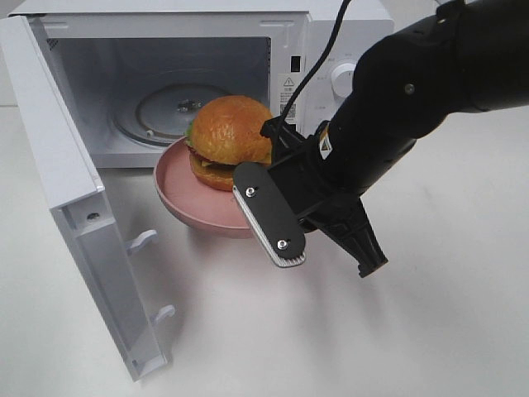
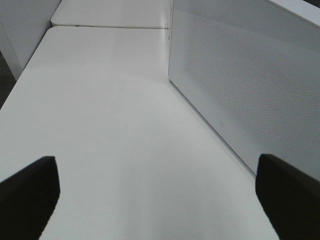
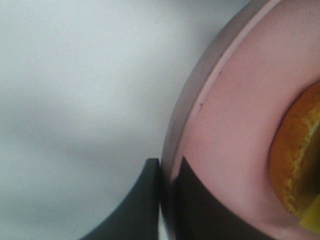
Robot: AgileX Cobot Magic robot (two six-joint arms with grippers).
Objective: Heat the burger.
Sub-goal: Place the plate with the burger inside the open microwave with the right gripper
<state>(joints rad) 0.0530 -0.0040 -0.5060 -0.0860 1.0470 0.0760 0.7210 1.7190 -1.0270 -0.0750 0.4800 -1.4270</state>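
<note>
The burger (image 1: 231,136), with a glossy orange-brown bun, sits on a round pink plate (image 1: 186,194). The plate hangs tilted just in front of the open microwave (image 1: 165,50), a little above the table. In the right wrist view my right gripper (image 3: 170,175) is shut on the plate's rim (image 3: 200,100), with the bun's edge (image 3: 297,165) close by. In the exterior view the right arm (image 1: 388,107) reaches in from the right, and its wrist mount hides the fingertips. My left gripper (image 2: 157,195) is open over bare table beside the microwave's perforated side (image 2: 240,75).
The microwave door (image 1: 74,207) stands swung open to the left, reaching toward the table's front. The glass turntable (image 1: 165,112) lies inside the cavity. The control knob (image 1: 341,78) is on the right panel. A black cable (image 1: 318,58) hangs in front of the microwave.
</note>
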